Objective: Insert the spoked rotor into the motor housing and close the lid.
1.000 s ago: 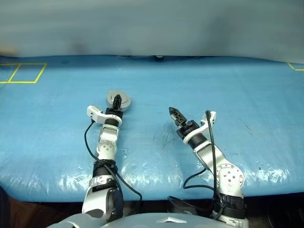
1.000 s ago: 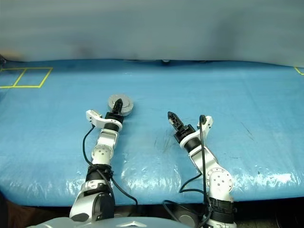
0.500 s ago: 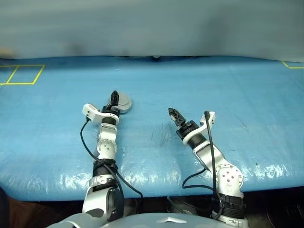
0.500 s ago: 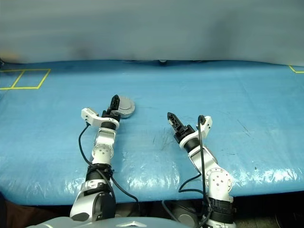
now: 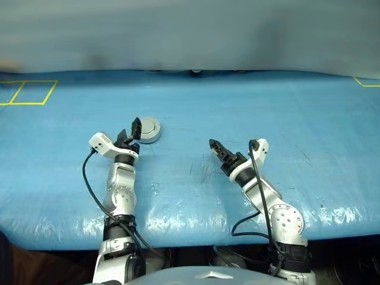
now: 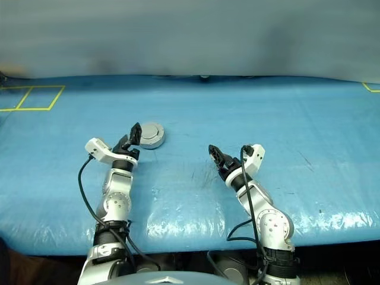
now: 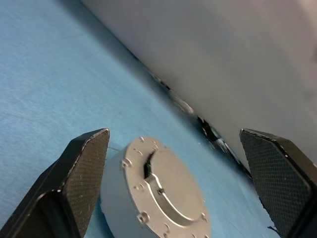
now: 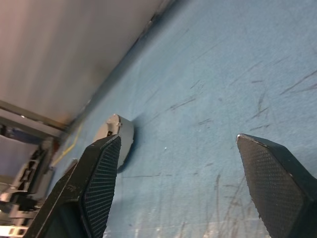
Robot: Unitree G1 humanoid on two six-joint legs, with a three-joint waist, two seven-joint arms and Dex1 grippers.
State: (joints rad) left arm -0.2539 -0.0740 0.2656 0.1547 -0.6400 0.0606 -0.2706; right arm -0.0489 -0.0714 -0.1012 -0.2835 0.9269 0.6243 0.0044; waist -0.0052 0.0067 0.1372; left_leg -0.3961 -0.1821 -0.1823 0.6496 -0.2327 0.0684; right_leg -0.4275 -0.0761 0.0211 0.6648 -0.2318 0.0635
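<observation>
The housing (image 5: 148, 129) sits closed on the blue table (image 5: 309, 119), lid (image 7: 163, 191) down; left gripper (image 5: 131, 131) gapes wide beside it, right gripper (image 5: 215, 146) open, well apart.

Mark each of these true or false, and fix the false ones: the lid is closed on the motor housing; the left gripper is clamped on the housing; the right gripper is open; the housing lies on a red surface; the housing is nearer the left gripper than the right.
1. The lid is closed on the motor housing. True: it lies flat on top, plain grey face up.
2. The left gripper is clamped on the housing. False: its jaws stand wide open and hold nothing.
3. The right gripper is open. True: nothing sits between its fingers.
4. The housing lies on a red surface. False: it rests on the blue table cover.
5. The housing is nearer the left gripper than the right. True.
</observation>
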